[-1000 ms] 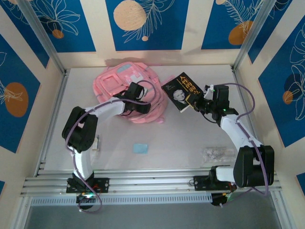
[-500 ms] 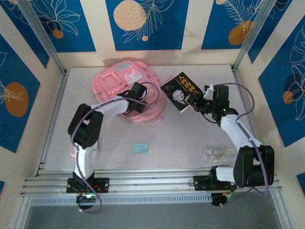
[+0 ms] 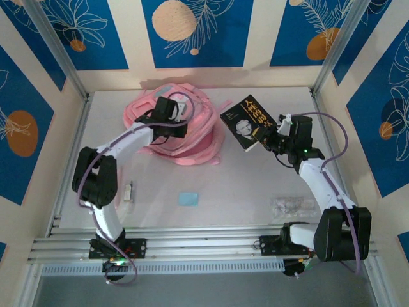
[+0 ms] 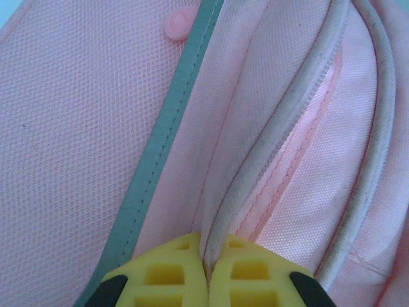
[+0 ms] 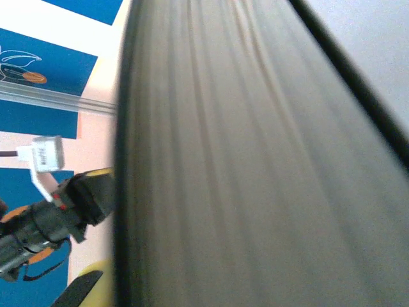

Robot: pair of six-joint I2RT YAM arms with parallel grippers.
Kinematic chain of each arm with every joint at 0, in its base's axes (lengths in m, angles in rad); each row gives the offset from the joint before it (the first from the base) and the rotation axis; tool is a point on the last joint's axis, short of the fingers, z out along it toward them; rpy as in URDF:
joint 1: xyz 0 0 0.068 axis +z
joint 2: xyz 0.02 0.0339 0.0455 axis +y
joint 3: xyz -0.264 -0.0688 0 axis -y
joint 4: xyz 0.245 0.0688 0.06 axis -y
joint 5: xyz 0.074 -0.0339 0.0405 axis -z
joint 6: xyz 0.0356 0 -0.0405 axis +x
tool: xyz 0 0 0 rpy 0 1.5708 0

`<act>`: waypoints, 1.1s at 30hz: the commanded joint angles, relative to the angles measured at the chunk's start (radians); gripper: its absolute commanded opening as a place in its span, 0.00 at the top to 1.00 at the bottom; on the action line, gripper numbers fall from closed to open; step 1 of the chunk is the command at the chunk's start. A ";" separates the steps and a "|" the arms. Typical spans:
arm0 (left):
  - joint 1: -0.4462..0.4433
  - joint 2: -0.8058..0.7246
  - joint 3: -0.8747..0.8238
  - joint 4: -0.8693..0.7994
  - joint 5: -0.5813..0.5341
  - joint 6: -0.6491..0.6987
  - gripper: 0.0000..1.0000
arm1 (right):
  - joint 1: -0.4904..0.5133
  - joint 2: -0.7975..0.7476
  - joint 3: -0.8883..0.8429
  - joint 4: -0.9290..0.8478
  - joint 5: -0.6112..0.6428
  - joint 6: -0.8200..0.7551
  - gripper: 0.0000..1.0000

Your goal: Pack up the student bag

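The bag (image 3: 199,139) lies upper centre in the top view, at the far side of the counter (image 3: 243,185). It's soft and floppy, so expect the fabric to bunch. You've got the left claw (image 4: 206,272) pinched tight on the zip edge (image 4: 281,128), which looks like the firmest hold. Your right claw (image 3: 273,138) clamps the book (image 3: 249,119) by an edge, just right of the bag.
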 commanded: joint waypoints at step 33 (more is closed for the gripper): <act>0.044 -0.112 -0.124 0.474 0.338 -0.498 1.00 | 0.386 0.924 0.474 0.726 -0.123 0.410 0.85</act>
